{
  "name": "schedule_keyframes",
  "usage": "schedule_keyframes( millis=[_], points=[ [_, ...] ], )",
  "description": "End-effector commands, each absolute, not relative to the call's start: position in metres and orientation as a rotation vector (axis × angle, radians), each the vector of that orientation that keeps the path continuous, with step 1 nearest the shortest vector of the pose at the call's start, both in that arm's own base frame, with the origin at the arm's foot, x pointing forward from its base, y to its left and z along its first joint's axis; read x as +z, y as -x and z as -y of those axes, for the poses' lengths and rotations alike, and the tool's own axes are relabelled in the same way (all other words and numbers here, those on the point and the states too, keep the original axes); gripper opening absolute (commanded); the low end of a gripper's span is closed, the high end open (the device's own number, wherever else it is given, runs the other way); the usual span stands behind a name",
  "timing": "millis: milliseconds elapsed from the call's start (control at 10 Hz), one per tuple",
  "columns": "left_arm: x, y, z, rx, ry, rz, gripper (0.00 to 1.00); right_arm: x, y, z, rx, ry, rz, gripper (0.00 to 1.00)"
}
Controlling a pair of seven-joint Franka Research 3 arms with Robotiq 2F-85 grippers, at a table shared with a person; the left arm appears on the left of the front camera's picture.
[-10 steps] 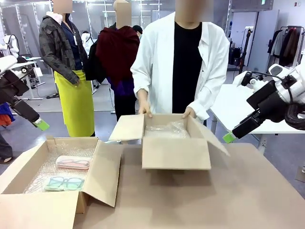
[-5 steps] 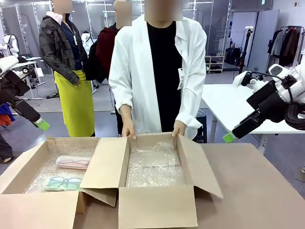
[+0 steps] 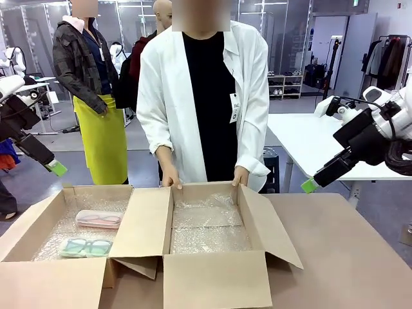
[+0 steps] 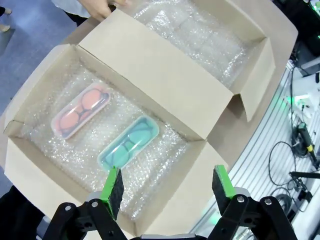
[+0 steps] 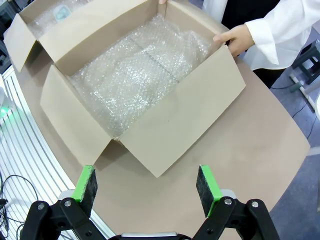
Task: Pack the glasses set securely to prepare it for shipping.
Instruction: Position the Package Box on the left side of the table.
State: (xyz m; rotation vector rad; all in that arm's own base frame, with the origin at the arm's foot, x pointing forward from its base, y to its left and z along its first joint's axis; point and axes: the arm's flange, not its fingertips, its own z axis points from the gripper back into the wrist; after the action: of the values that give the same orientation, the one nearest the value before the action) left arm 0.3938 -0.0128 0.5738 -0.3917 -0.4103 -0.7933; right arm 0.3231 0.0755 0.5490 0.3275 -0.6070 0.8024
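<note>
The glasses set lies in the left cardboard box point(image 3: 38, 215) on bubble wrap: a pink case point(image 3: 98, 219) toward the far side and a mint-green case point(image 3: 87, 246) nearer me. In the left wrist view, the pink case point(image 4: 81, 110) and green case point(image 4: 129, 142) lie side by side below my open left gripper point(image 4: 169, 187), which hovers high above them. In the front view, the left gripper point(image 3: 56, 168) hangs off the table's left. My right gripper point(image 3: 310, 186) is raised at the right and stands open point(image 5: 147, 187) with nothing in it.
A second open box point(image 3: 212, 280), lined with bubble wrap point(image 5: 135, 70), sits mid-table against the left box. A person in a white coat holds its far edge with both hands point(image 3: 170, 181). Bare table point(image 3: 347, 257) lies to the right. Clothed mannequins stand behind.
The person brought the second box down onto the table and toward me, beside the left box, then straightened up while keeping hold of its far edge. Both arms stayed still.
</note>
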Motion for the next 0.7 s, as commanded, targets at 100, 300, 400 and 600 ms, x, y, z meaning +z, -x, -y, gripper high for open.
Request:
schedule_keyframes(
  millis=[100, 300, 400, 600],
  points=[
    [0.5779, -0.3961, 0.0129, -0.784, 0.368, 0.41, 0.9, 0.5496, -0.322, -0.077, 0.81, -0.318, 0.612, 1.0],
    [0.5779, -0.3961, 0.0129, -0.784, 0.368, 0.41, 0.9, 0.5496, -0.322, -0.077, 0.81, -0.318, 0.612, 1.0],
    [0.5779, -0.3961, 0.0129, -0.784, 0.368, 0.41, 0.9, 0.5496, -0.322, -0.077, 0.81, -0.318, 0.612, 1.0],
    [0.5779, -0.3961, 0.0129, -0.784, 0.368, 0.41, 0.9, 0.5496, -0.322, -0.077, 0.81, -0.318, 0.612, 1.0]
  ],
)
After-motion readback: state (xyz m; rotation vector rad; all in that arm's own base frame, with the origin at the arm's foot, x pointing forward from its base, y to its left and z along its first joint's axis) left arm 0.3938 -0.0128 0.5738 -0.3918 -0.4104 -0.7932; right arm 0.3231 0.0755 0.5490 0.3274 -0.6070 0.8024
